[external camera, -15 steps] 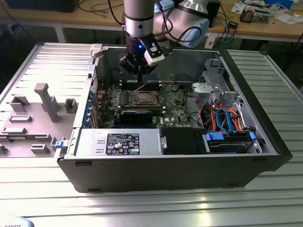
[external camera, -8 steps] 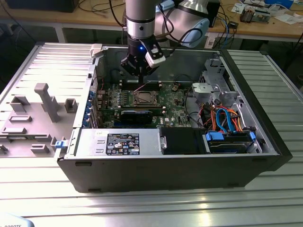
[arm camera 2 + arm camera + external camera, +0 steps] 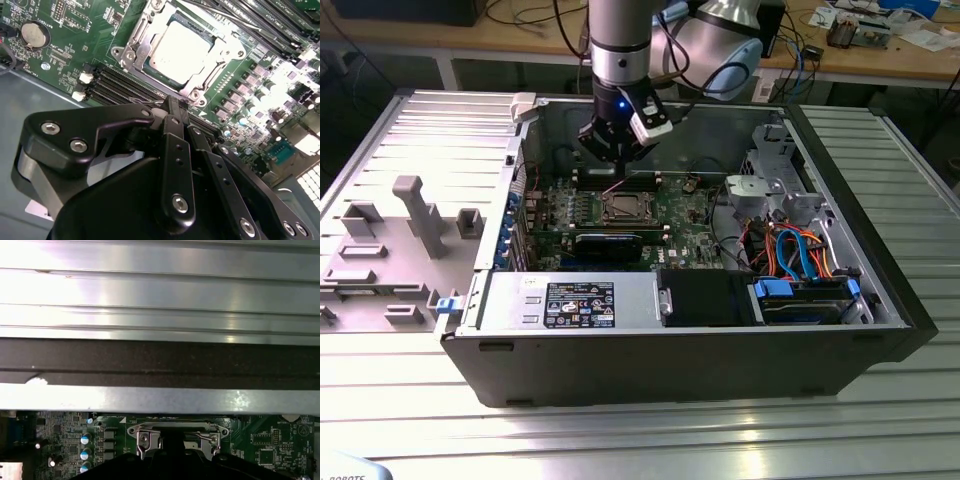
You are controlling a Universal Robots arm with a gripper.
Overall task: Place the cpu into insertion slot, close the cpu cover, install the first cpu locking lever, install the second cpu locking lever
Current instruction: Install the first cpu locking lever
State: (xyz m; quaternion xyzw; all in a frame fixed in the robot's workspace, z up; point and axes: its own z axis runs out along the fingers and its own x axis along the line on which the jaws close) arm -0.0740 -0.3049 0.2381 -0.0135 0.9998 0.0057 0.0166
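The cpu [image 3: 182,47] lies in the insertion slot [image 3: 623,208] on the green motherboard, its silver top showing. The cpu cover [image 3: 142,47] rests flat around it as a silver frame. In the first wrist view the socket's metal frame [image 3: 177,432] sits just beyond the dark fingertips. My gripper [image 3: 617,162] hangs a little above the board, beside the socket on its far side in the exterior view. The fingers [image 3: 175,145] meet at their tips, shut with nothing between them [image 3: 174,104].
The open computer case wall [image 3: 160,360] rises close behind the socket. Memory slots [image 3: 125,85] run beside my fingertips. A black graphics card [image 3: 608,245], the power supply [image 3: 570,303] and a drive cage with cables [image 3: 800,250] fill the case. A grey fixture plate [image 3: 390,240] lies to the exterior view's left.
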